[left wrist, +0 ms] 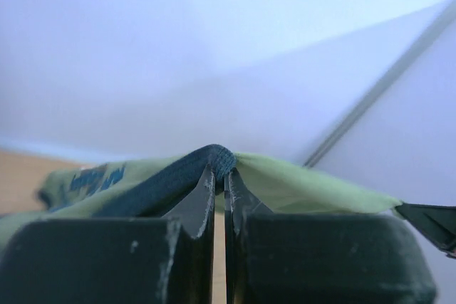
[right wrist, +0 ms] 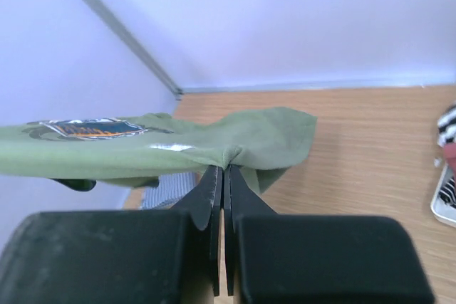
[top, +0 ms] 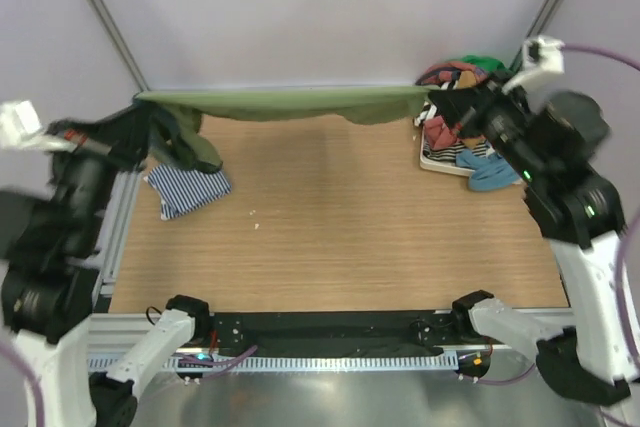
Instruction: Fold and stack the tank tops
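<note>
Woodgrain table (top: 350,232) below; left and right jaws each pinch soft olive tank top (top: 290,104) taut

Olive tank top (top: 290,103) taut between left jaws and right jaws at far worktop (top: 350,227) edge, striped tank top (top: 188,190) folded flat left

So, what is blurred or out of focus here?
Top external: the left arm and right arm show motion blur; the table is sharp. Left wrist: the left gripper is sharp, the far parts of the olive tank top blurred. Right wrist: the right gripper is sharp, wood grain clear.
</note>
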You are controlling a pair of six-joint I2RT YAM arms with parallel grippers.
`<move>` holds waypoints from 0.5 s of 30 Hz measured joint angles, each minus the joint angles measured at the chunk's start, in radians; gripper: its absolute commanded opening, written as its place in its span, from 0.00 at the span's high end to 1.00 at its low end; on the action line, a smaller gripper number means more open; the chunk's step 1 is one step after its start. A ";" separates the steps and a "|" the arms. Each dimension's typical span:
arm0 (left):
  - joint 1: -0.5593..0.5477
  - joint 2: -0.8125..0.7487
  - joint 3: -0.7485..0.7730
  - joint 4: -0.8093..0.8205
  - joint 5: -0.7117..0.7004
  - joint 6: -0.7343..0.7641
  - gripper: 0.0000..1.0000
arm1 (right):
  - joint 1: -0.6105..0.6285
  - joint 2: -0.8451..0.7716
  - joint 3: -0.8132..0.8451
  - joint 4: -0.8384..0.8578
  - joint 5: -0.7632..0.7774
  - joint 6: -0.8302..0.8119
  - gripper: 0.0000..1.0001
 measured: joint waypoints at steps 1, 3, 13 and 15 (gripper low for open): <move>0.000 -0.053 0.016 0.000 0.031 0.010 1.00 | 0.001 -0.056 -0.021 0.003 -0.019 -0.001 0.99; 0.000 -0.134 0.034 0.006 0.093 0.025 1.00 | 0.005 -0.183 -0.058 0.028 -0.069 -0.002 0.99; 0.006 -0.235 -0.056 0.027 0.256 0.016 1.00 | 0.005 -0.396 -0.066 0.054 -0.156 -0.027 0.99; 0.006 -0.222 -0.127 0.040 0.260 0.001 1.00 | 0.005 -0.364 -0.066 0.028 -0.128 -0.038 0.99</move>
